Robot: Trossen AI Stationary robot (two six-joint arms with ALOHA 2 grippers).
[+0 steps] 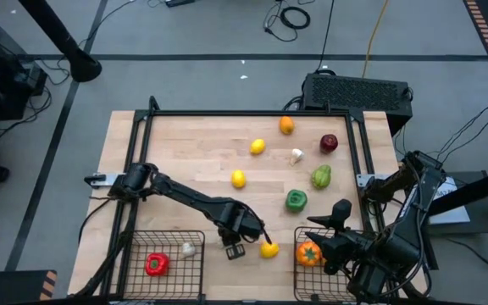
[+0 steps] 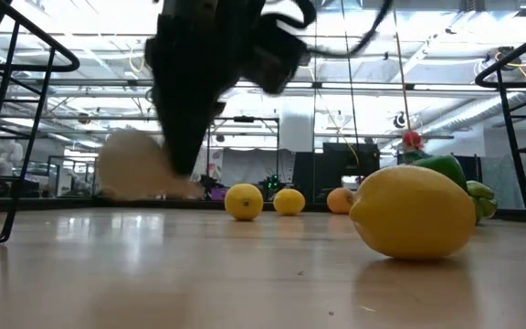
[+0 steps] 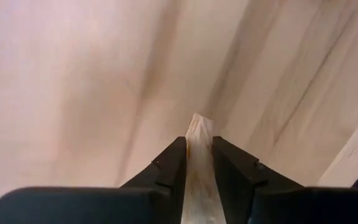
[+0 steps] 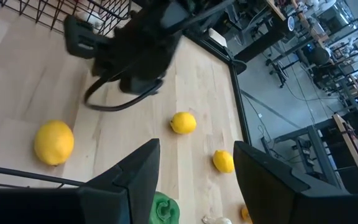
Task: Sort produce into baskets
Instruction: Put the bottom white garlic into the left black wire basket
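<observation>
A yellow lemon (image 1: 268, 249) (image 2: 414, 210) lies on its side on the wooden table between the two baskets. Just to its left my left gripper (image 1: 234, 251) (image 3: 199, 140) points down a little above the table, fingers shut on the pale stem of a garlic bulb. The left basket (image 1: 134, 254) holds a red pepper (image 1: 155, 264) and a garlic bulb (image 1: 188, 248). The right basket (image 1: 303, 280) holds an orange tomato (image 1: 309, 252). My right gripper (image 1: 333, 219) (image 4: 196, 149) waits open above the right basket's far edge.
Farther back on the table lie two lemons (image 1: 238, 178) (image 1: 257, 146), an orange (image 1: 286, 125), a garlic bulb (image 1: 296, 155), a red apple (image 1: 329, 143), a green pepper and a chayote. A black frame (image 1: 151, 114) runs round the table's edges.
</observation>
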